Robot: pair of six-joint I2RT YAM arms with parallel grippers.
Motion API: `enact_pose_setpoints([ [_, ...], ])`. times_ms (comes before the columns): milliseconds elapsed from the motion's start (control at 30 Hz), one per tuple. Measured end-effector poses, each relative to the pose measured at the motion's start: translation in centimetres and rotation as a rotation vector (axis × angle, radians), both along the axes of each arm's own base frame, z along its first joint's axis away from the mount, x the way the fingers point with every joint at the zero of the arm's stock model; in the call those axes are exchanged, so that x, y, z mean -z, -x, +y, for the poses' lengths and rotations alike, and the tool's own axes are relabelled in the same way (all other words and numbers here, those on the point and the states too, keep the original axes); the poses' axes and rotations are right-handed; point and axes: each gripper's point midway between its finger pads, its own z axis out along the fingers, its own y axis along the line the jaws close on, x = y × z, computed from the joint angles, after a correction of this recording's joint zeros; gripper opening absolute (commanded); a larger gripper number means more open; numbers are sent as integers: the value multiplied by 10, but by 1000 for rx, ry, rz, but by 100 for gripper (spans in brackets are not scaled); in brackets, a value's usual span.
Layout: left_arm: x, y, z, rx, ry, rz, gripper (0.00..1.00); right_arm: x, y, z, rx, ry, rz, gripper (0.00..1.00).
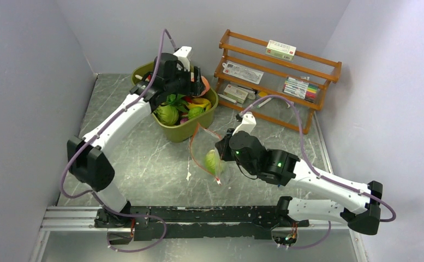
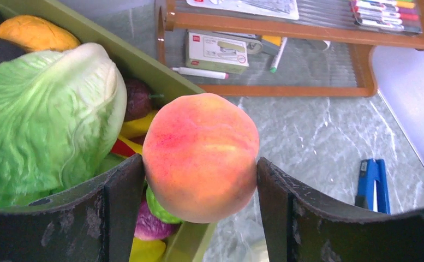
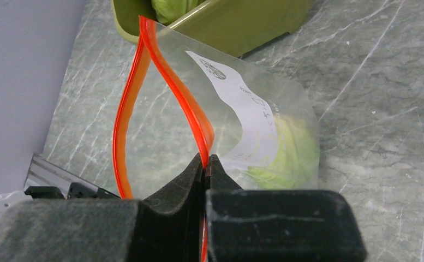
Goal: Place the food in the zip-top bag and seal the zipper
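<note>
My left gripper [image 2: 198, 164] is shut on an orange-pink peach [image 2: 201, 155], a finger pressed against each side, above the right rim of the olive-green tub [image 2: 138, 60]. More food lies in the tub: a leafy green lettuce [image 2: 40, 109], a round cabbage [image 1: 167, 114] and a dark purple ball [image 2: 137, 98]. The clear zip-top bag [image 3: 286, 109] is held up in front of the tub with a green vegetable [image 3: 291, 155] inside. Its mouth gapes open. My right gripper [image 3: 207, 158] is shut on one side of the orange-red zipper [image 3: 168, 82], holding that edge up.
A wooden rack [image 1: 308, 60] with markers and small boxes stands at the back right. A blue-handled tool [image 2: 373, 183] lies on the marble table to the right of the tub. Grey walls close in the left, back and right sides.
</note>
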Motion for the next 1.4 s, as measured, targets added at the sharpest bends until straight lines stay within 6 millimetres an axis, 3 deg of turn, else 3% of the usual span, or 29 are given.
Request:
enact_pose_setpoints([
  [267, -12, 49, 17, 42, 49, 9, 46, 7, -1, 3, -1, 17, 14, 0],
  [567, -48, 143, 34, 185, 221, -10, 46, 5, -3, 10, -5, 8, 14, 0],
  [800, -53, 202, 35, 318, 361, 37, 45, -4, -3, 13, -11, -17, 10, 0],
  [1133, -18, 239, 34, 409, 402, 170, 47, -6, -1, 17, -19, -41, 23, 0],
  [1400, -15, 246, 34, 424, 411, 194, 50, -5, 0, 21, -29, -46, 31, 0],
])
